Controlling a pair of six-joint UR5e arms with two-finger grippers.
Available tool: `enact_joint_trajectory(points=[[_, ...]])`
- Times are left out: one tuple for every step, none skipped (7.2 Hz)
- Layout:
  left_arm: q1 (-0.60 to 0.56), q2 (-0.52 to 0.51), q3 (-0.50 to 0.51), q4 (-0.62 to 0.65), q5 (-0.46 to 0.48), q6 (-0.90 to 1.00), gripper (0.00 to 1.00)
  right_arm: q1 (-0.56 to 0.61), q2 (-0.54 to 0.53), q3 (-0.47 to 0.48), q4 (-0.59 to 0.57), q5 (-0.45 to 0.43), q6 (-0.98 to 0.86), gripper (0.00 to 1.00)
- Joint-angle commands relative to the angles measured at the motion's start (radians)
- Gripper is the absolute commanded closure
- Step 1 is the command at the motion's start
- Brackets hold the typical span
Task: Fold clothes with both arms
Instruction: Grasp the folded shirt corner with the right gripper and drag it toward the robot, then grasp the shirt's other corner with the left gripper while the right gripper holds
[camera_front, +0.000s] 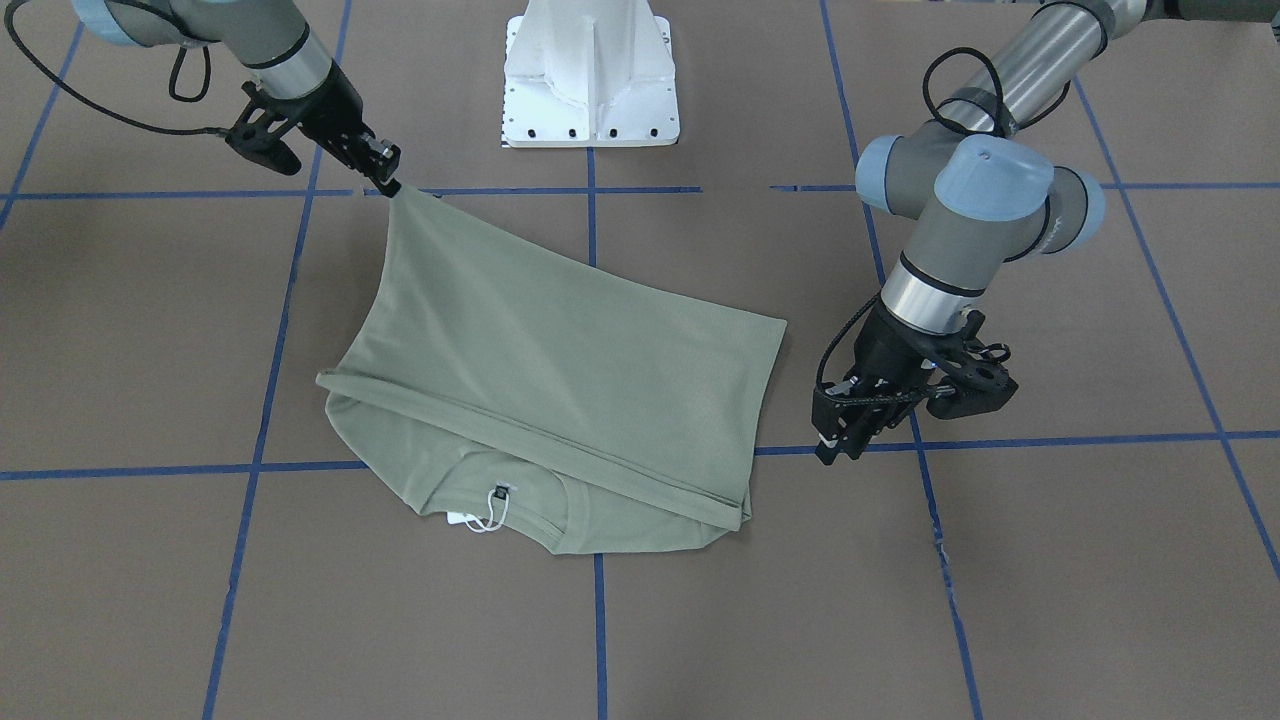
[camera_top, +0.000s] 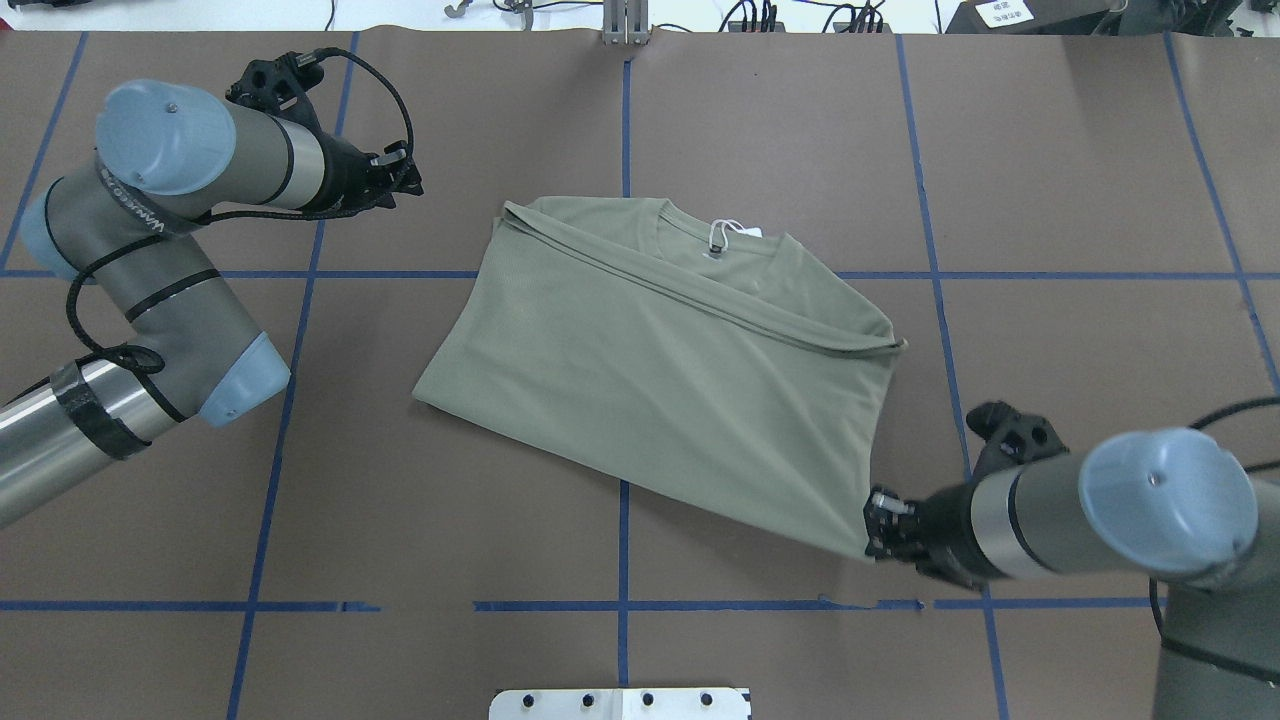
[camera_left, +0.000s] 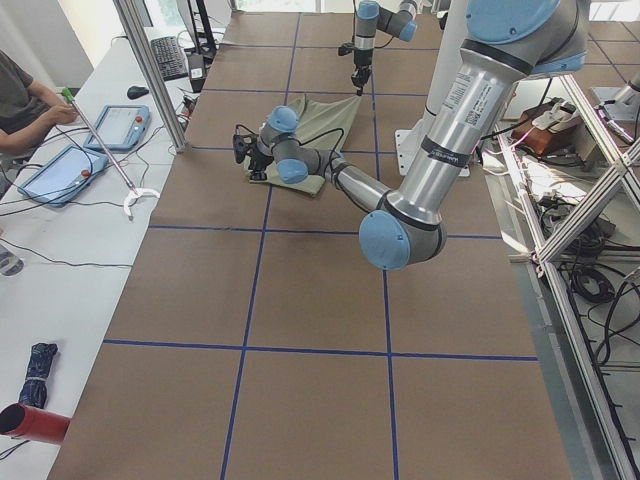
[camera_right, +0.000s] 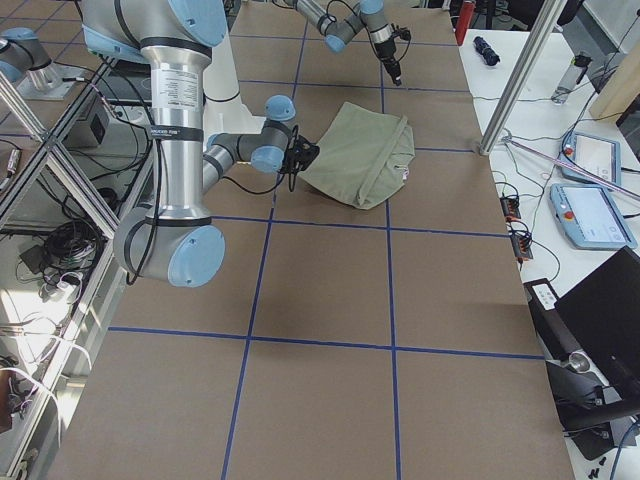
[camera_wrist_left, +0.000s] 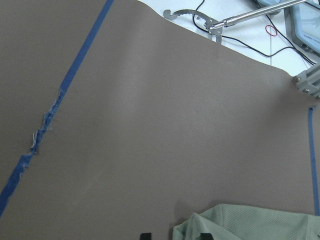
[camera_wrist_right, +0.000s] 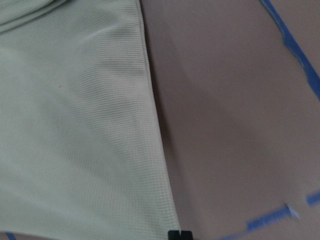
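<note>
The sage-green shirt (camera_top: 660, 380) is lying mid-table (camera_top: 300, 480), and this fold is looking well under way. No sleeves are showing anywhere, so they appear to be tucked inside. The body is doubled over, its hem (camera_top: 690, 285) running as a band across the chest just short of the neckline (camera_top: 715, 262). The white hang tag (camera_top: 728, 236) is peeking out at the collar.

The right gripper (camera_top: 878, 528) is pinching the near corner of the folded body, fingers closed tight on the cloth. It is drawing that corner out to a point towards the robot's side (which is why the whole shape is sitting skewed rather than square). The left gripper (camera_top: 405, 182) is hanging off the shirt's other end, just beside it and clear of the fabric. Its fingertips (camera_wrist_left: 145, 236) are standing apart in the wrist view with nothing between them.

So, by my read: the sleeves and the first crosswise fold are done. What is remaining is letting that stretched corner down, squaring the edges, and probably one more fold across to make a compact packet. For that the left side is going to need a grip first.
</note>
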Motion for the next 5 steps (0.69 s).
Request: enact_joint_trajectory(points=[[0.003,0.044,-0.107,0.001,-0.145,-0.066,0.55,-0.221,-0.069,0.1,0.0,-0.008,0.064,1.0],[0.005,0.07,-0.141,-0.002,-0.246,-0.085,0.3,-0.311,-0.087,0.099,0.0,-0.018,0.066,0.32],[0.028,0.073,-0.153,-0.002,-0.259,-0.106,0.23,-0.324,-0.09,0.096,-0.002,-0.04,0.066,0.0],[0.128,0.081,-0.17,-0.005,-0.23,-0.225,0.2,-0.306,-0.086,0.097,-0.002,-0.054,0.066,0.0],[0.214,0.084,-0.19,-0.004,-0.168,-0.311,0.2,-0.218,-0.08,0.1,-0.002,-0.055,0.064,0.0]])
